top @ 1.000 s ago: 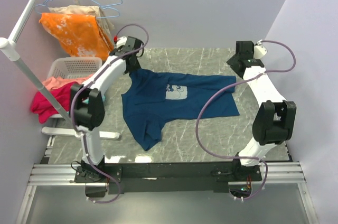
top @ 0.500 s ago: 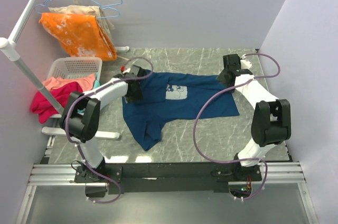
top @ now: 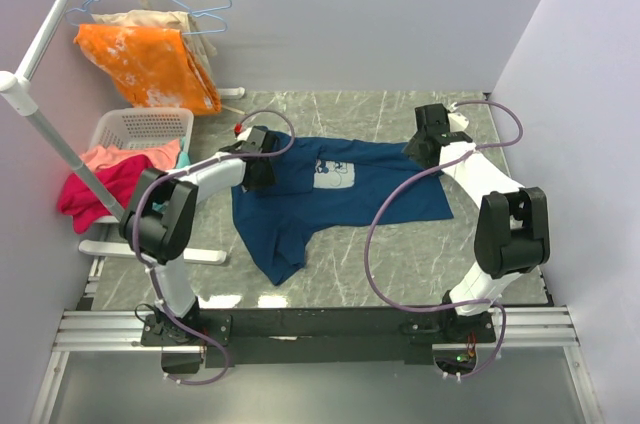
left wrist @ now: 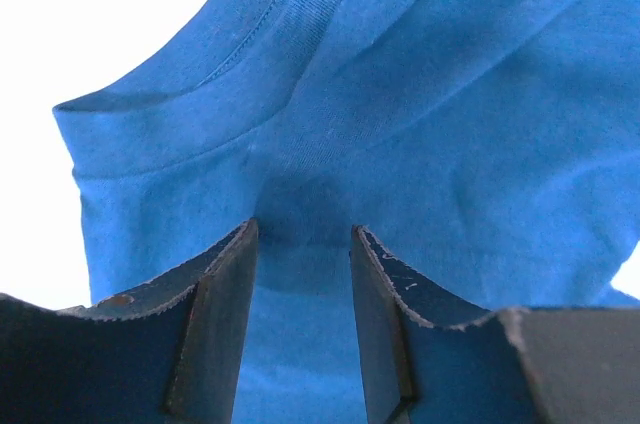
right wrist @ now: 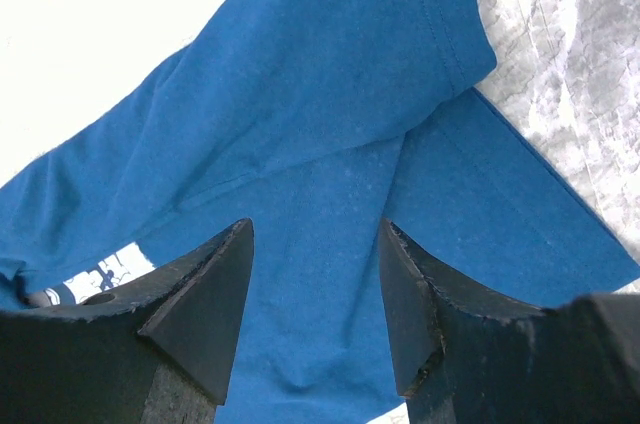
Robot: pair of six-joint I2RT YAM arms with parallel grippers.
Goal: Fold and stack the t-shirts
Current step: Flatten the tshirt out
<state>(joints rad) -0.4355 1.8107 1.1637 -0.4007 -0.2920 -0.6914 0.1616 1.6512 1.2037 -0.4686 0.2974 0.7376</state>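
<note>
left side, what changed: a second ago the left arm (top: pixel 200 179) is up by the far left corner; now it's dropped low, with the left fingers (left wrist: pixel 215 294) on the shirt's left edge
right side, what changed: the right arm (top: pixel 480 169) swings in from the far right corner and its right fingers (right wrist: pixel 200 304) settle over the shirt's far right corner
what it means: looks like both are lining up a two-corner pickup for the next fold, the far side already folded over
shirt: the navy t-shirt (top: pixel 340 194) lies partly folded on the surface (top: pixel 400 254), mouse print (top: pixel 332 174) facing up
left pose: reaching low, fingers parted, straddling a little pucker of cloth by the hem, not pinching as far as I can tell
right pose: elbow bent, wrist angled down, fingers parted above the cloth, holding nothing
</note>
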